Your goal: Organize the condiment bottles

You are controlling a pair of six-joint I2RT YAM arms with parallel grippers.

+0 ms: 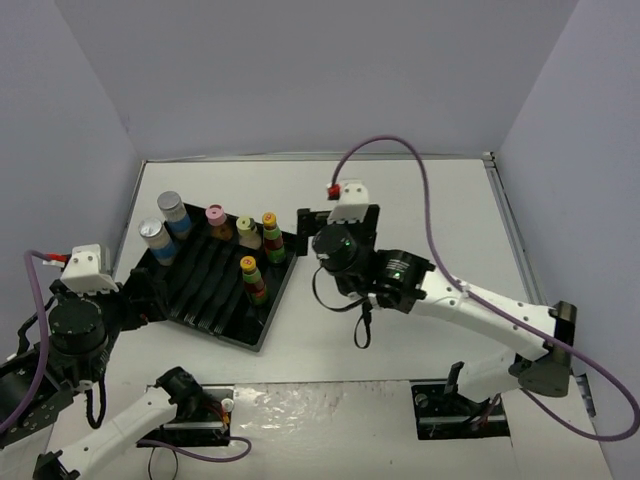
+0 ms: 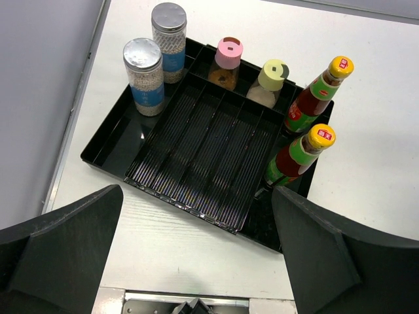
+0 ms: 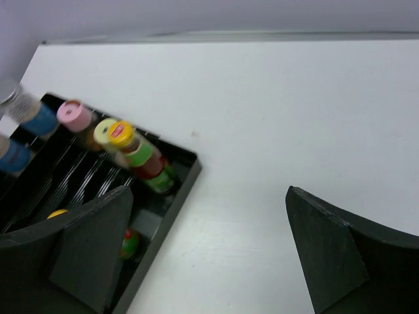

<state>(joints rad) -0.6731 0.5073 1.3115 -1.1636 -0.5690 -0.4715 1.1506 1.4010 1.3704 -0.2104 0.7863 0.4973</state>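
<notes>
Black wedge-shaped fingers (image 2: 65, 248) of the left gripper (image 2: 196, 196) stand wide apart and empty, just off the near edge of the black ridged tray (image 2: 105, 147). The right gripper (image 3: 208, 196), equally spread and holding nothing, hangs over the matte white table (image 3: 262, 131) beside the tray's right edge. The tray is glossy plastic, finely ribbed across its middle and smooth in the channels round it. In its right channel stand the nearer dark bottle (image 2: 298, 154) and the farther dark bottle (image 2: 317, 88), slim-necked, yellow-capped, with red-green labels. In the left channel are the nearer silver-lidded jar (image 2: 144, 75) and the farther silver-lidded jar (image 2: 169, 42), clear cylinders with blue-white labels. Along the far edge sit the pink-capped bottle (image 2: 228, 62) and the pale-yellow-capped bottle (image 2: 268, 82).
</notes>
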